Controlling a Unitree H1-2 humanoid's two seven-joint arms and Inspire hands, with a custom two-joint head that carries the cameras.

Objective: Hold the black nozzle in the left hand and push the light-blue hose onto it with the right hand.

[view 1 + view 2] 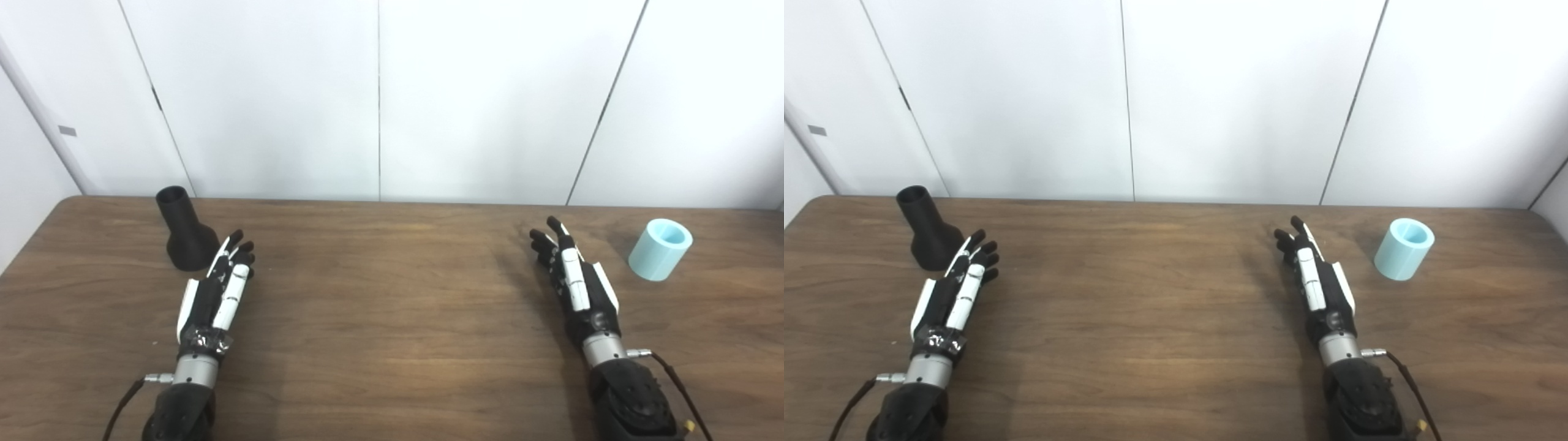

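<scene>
Black flared nozzle (pixel 184 229) upright; light-blue hose (pixel 660 249) short, hollow, tilted.

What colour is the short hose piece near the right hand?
Light blue; the hose shows best in the left eye view.

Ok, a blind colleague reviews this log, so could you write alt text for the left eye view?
Two open robot hands, left hand and right hand, are over a wooden table, holding nothing. A black nozzle stands upright beside the left fingertips; a light-blue hose piece sits apart, right of the right hand.
</scene>
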